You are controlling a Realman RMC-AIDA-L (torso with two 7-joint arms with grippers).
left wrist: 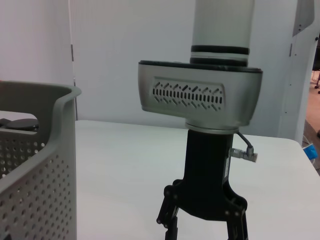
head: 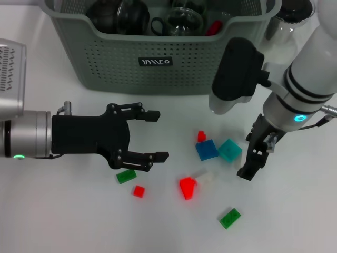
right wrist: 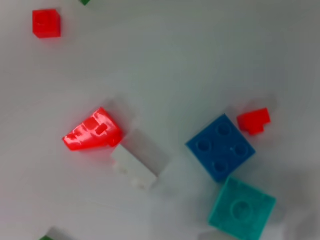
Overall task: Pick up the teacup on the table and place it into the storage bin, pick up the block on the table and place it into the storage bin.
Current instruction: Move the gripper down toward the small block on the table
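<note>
The bin (head: pixel 158 58) stands at the far side of the white table (head: pixel 63 221), its black label facing the robot. Inside it lie dark round things, a clear glass cup (head: pixel 181 22) and something red (head: pixel 213 27) near the right end; I cannot tell which, if any, is the teacup.

The left gripper (head: pixel 158 136) reaches in from the left, low over the table just in front of the bin. Its two black fingers are spread wide with nothing between them. One fingertip (head: pixel 152 115) is nearer the bin, the other (head: pixel 160 156) sits just above a small green block (head: pixel 126 176).

The right gripper (head: pixel 247 169) hangs down on the right side, its dark tip close to the table, just beside the teal block (head: pixel 230 149). Whether its fingers are parted or closed I cannot tell, and I see nothing held in it. It also shows from the left wrist camera (left wrist: pixel 202 235), a dark claw under a silver housing, cut off at the picture's edge, with the bin's corner (left wrist: pixel 35 165) to one side.

The blocks are scattered on the table between the two arms. A blue block (head: pixel 207 150) touches the teal one, with a small red piece (head: pixel 201 136) just behind it. A red wedge (head: pixel 187 187) lies against a white block (head: pixel 205 177). A small red cube (head: pixel 138 191) sits near the green block, and another green block (head: pixel 230 217) lies apart, nearer the robot. The right wrist camera looks straight down on the wedge (right wrist: pixel 92 131), white block (right wrist: pixel 137 162), blue block (right wrist: pixel 221 147) and teal block (right wrist: pixel 241 209).
</note>
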